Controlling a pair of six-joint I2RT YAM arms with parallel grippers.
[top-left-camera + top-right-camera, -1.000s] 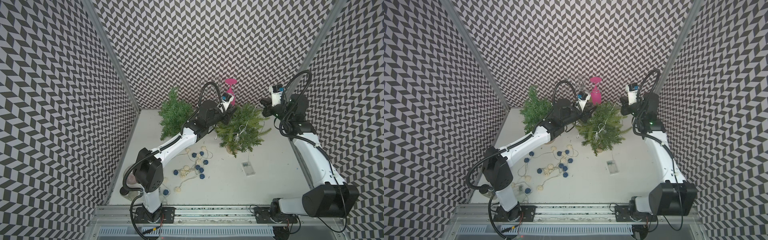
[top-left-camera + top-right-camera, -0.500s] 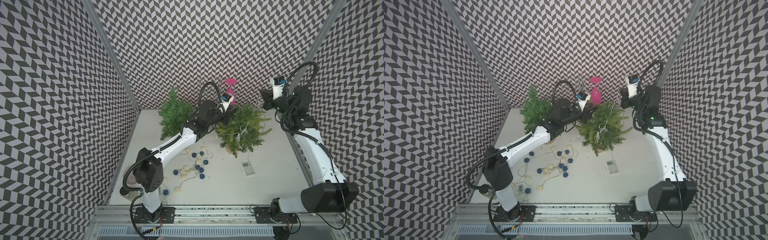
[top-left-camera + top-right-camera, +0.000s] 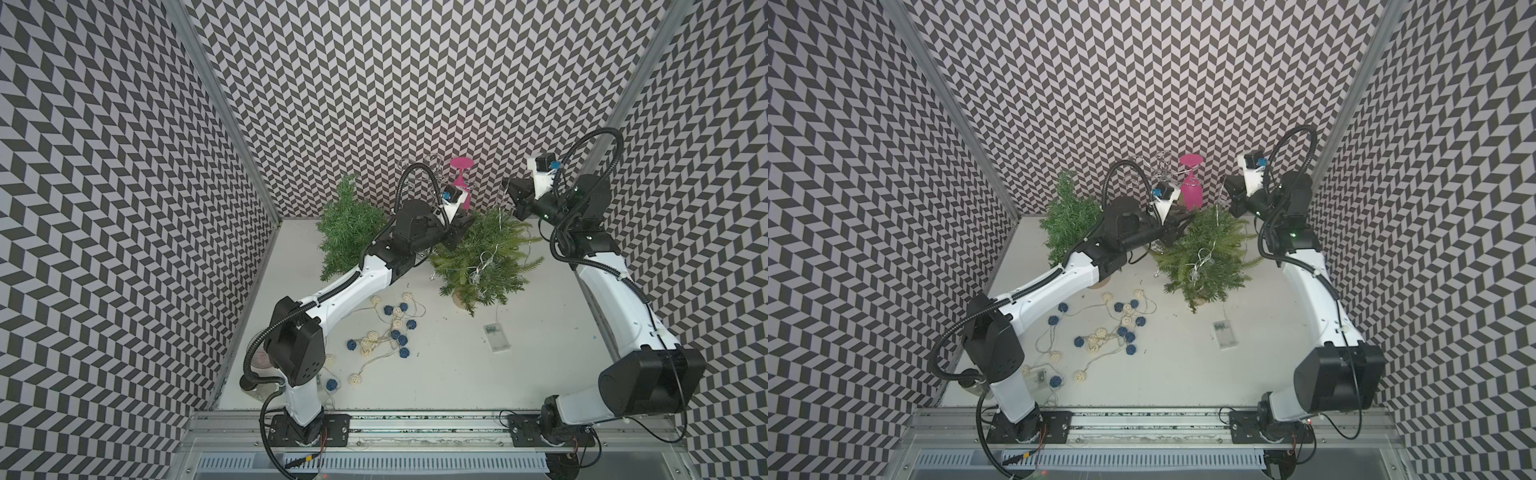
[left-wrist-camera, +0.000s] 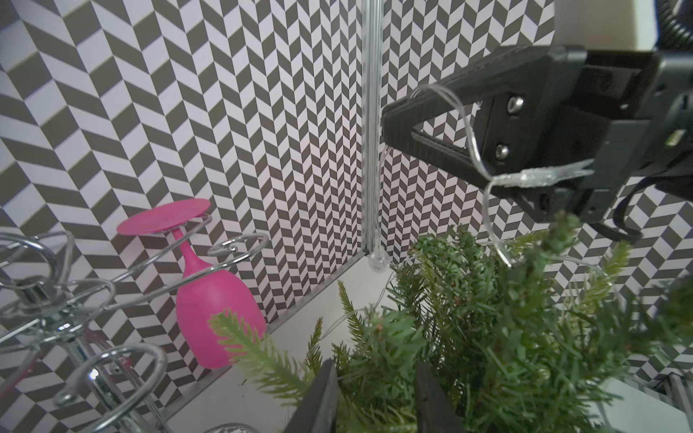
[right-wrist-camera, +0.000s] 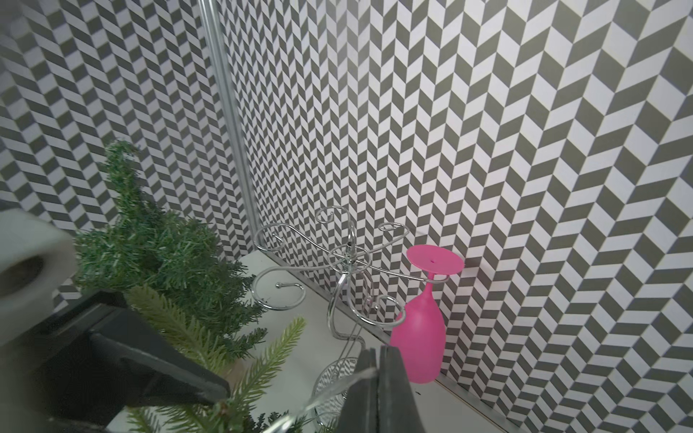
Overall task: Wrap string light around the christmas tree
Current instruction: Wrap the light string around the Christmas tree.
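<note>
Dark green tree (image 3: pixel 349 226): stands upright at the back of the table (image 3: pixel 457 374), near the left wall
Ball garland (image 3: pixel 392 330): blue and cream balls on a cord, lying loose on the table beside the left arm
Wire rack (image 5: pixel 348 262): stands against the back wall, between the two trees
Pink glass (image 3: pixel 461 183): hangs upside down from the wire rack by its foot
Left gripper (image 3: pixel 457 230): pushed into the upper left side of the christmas tree; jaws a narrow way apart with twigs between the fingers (image 4: pixel 324 393); whether they press on the twigs cannot be told
Christmas tree (image 3: pixel 488 266): lighter green, on the table right of centre, leaning over
String light (image 3: pixel 482 259): clear wire with small bulbs, draped in loops over the christmas tree; one strand rises from the treetop to the right gripper
Clear box (image 3: pixel 496 337): lies flat on the table, near the foot of the christmas tree
Right gripper (image 3: pixel 510 189): held above the treetop near the back wall; jaws closed tight, pinching the string light wire (image 5: pixel 333 390)
</note>
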